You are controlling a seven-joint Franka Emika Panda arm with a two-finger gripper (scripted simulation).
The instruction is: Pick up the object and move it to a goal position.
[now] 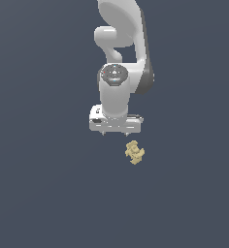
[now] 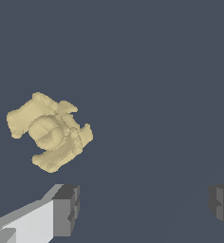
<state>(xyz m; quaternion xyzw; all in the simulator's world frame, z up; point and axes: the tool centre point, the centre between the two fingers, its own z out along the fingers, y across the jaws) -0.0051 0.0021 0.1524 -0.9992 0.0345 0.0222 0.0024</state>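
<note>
The object (image 1: 134, 152) is a small pale yellow-tan knobbly lump lying on the dark floor. It sits just in front of and slightly toward the exterior view's right of my white gripper (image 1: 115, 133). In the wrist view the object (image 2: 49, 131) lies apart from the fingers, beyond one grey fingertip (image 2: 66, 209). The gripper (image 2: 144, 205) is open and empty, with its two fingertips spread wide. Nothing is between the jaws.
The white arm (image 1: 121, 53) rises behind the gripper in the exterior view. The ground is a plain dark blue-grey surface (image 1: 48, 193) with no other objects in sight.
</note>
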